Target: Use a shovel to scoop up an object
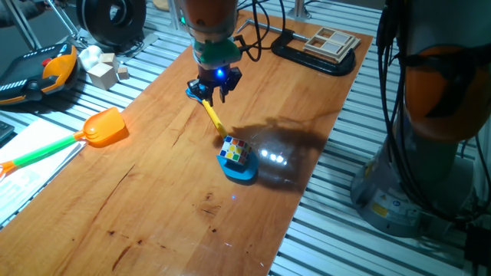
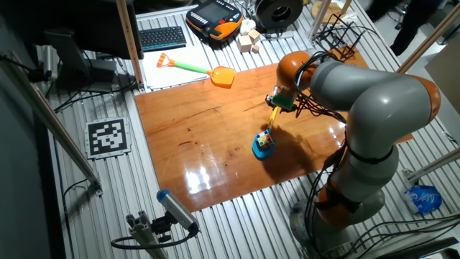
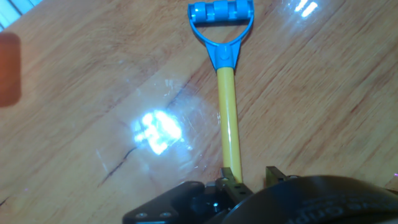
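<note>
The gripper [image 1: 214,89] stands low over the wooden table [image 1: 153,192], its fingers part open and empty above the thin yellow shaft of the toy shovel [image 1: 217,127]. In the hand view the shaft [image 3: 228,118] runs straight out from beneath the left finger to the blue D-shaped end loop [image 3: 221,17], which lies against the wood beyond the gripper. On the opposite side of the gripper, the shaft slants down to the blue blade [image 1: 239,172], flat on the table a short way off. The multicoloured cube [image 1: 235,152] sits on that blade, tilted slightly. Well apart from the gripper lies an orange scoop [image 1: 105,128] with a green handle, and pale wooden blocks [image 1: 106,70] rest farther off beyond the table edge.
</note>
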{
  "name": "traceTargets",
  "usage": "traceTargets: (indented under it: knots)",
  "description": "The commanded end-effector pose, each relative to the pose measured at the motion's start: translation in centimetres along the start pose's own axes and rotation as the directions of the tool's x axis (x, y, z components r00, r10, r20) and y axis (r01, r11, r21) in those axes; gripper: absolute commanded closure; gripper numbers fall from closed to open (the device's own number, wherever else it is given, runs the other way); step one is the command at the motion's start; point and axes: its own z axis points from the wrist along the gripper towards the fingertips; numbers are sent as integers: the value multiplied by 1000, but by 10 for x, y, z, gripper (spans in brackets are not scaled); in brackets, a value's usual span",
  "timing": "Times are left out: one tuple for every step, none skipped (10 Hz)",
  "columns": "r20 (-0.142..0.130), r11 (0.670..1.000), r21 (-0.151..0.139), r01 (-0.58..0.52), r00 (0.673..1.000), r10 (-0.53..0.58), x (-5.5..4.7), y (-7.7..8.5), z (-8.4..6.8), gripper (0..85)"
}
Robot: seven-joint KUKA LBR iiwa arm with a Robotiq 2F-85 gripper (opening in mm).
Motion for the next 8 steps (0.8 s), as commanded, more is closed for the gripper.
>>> traceTargets:
  knots:
    - [0, 1000, 0, 2, 1000, -2, 0, 0, -1, 510]
    - [-2, 1000, 0, 2, 1000, -2, 1, 0, -1, 510]
    - [-2, 1000, 0, 2, 1000, -2, 1, 0, -1, 510]
    - [0, 1000, 2, 3, 1000, -3, 1, 0, -1, 510]
    - [-1, 1000, 3, 3, 1000, -3, 1, -1, -1, 510]
    - [-3, 1000, 4, 3, 1000, -3, 2, -1, -1, 510]
    - [-7, 1000, 4, 2, 1000, -2, 2, -1, -1, 510]
    - [-10, 1000, 5, 2, 1000, -2, 2, 0, -1, 510]
